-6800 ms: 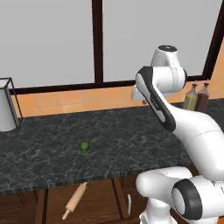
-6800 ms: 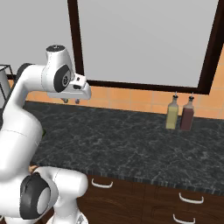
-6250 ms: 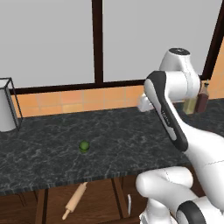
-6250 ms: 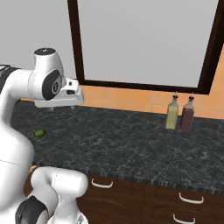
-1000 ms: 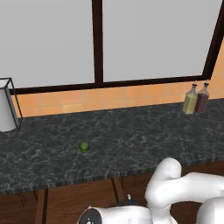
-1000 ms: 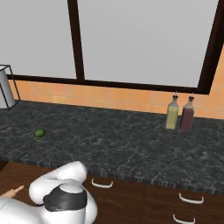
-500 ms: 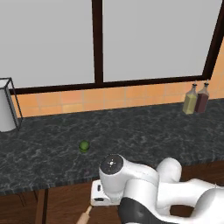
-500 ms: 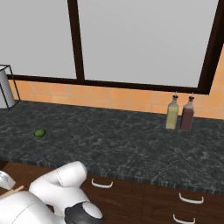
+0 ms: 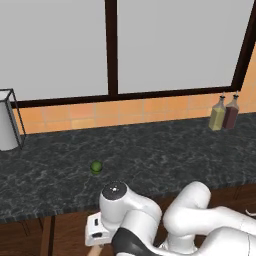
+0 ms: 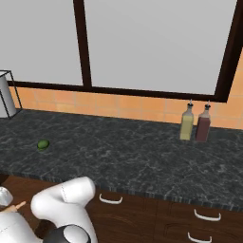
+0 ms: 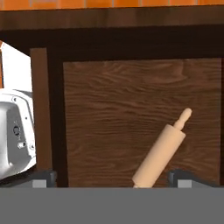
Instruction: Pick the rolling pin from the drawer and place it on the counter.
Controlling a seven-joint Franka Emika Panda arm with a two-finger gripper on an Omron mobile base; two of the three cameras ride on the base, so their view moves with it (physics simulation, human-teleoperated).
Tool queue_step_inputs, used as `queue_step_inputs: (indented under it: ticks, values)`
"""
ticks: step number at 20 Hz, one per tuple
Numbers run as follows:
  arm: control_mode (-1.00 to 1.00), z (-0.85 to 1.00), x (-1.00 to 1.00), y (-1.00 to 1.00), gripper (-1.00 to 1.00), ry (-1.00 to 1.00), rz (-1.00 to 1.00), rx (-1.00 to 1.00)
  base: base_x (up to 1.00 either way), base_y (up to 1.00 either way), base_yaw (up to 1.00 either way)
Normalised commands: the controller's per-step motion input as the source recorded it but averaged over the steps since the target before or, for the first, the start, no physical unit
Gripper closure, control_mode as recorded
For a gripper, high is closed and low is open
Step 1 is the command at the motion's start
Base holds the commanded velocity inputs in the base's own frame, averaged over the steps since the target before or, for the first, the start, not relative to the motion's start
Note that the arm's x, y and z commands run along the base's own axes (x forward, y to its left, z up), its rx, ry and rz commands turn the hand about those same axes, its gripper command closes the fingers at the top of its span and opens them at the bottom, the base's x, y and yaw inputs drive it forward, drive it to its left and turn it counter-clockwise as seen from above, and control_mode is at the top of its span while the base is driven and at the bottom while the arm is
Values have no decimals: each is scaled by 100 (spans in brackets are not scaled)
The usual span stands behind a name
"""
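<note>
The rolling pin (image 11: pixel 162 153), a light-tan wooden cylinder with a knobbed handle, lies slanted on the reddish-brown floor of the open drawer (image 11: pixel 109 109). My gripper (image 11: pixel 113 179) hangs over the drawer and is open. Its two dark fingertips (image 11: pixel 43 177) stand wide apart, and the pin's lower end sits between them, nearer the right one. In the left base view my hand is folded down below the front edge of the counter (image 9: pixel 160 160). One tip of the rolling pin (image 10: pixel 15 207) shows beside my arm in the right base view. A small green lime (image 9: pixel 96 167) rests on the counter.
Two bottles (image 10: pixel 194 122) stand at the back right of the counter. A wire-framed pale container (image 9: pixel 9 120) stands at the back left. Cabinet fronts with pale handles (image 10: pixel 113 200) lie under the counter to the right. My own folded arm crowds the space in front of the drawer.
The arm has swung down from above the counter to below its front edge. Over the last second the hand has come to hang over the open drawer.
</note>
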Motion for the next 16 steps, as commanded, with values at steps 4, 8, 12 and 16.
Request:
queue_step_inputs:
  ticks: [4, 8, 12, 16]
  values:
    - [-100, -71, 2, 29, -100, 16, 1, -18, 0, 0, 0]
    - [-100, -34, 6, 24, -100, 6, 0, -1, 0, 0, 0]
    - [-100, -49, 1, 23, -100, -2, 0, 0, 0, 0, 0]
    - [-100, -55, 18, 13, -100, -8, 0, 0, 0, 0, 0]
